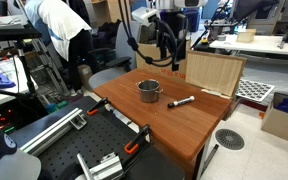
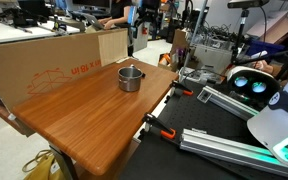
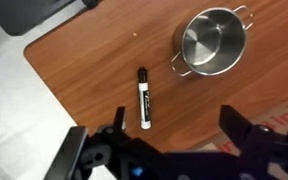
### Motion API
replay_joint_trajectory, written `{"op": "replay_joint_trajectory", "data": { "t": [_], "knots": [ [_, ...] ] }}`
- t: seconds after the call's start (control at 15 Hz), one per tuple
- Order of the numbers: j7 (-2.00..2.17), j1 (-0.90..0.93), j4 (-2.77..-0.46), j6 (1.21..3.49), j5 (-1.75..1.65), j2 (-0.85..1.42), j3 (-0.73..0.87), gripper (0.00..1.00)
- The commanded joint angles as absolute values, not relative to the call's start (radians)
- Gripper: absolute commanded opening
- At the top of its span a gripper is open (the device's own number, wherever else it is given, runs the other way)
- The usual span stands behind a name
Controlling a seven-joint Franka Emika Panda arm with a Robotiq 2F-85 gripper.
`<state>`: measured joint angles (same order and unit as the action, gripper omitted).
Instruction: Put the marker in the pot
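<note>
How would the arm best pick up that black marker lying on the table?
Probably mid-barrel on the marker, coming straight down: it lies flat on the table, clear of the pot, so the jaws can close across its slim width.

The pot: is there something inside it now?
In the wrist view the pot shows only bare shiny metal inside, with nothing in it. The marker lies outside, on the table beside it. In both exterior views the pot's wall hides its bottom.
</note>
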<state>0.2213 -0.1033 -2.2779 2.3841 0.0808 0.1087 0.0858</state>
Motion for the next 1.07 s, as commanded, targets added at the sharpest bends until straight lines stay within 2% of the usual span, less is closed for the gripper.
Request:
{"op": "replay_joint_trajectory", "data": {
  "t": [0.0,1.0],
  "knots": [
    [0.289,-0.093,-2.190,2.420,0.102,0.231,0.094,1.00],
    [0.467,-0.019,-1.892,2.432,0.047,0.652,0.176,1.00]
  ]
}}
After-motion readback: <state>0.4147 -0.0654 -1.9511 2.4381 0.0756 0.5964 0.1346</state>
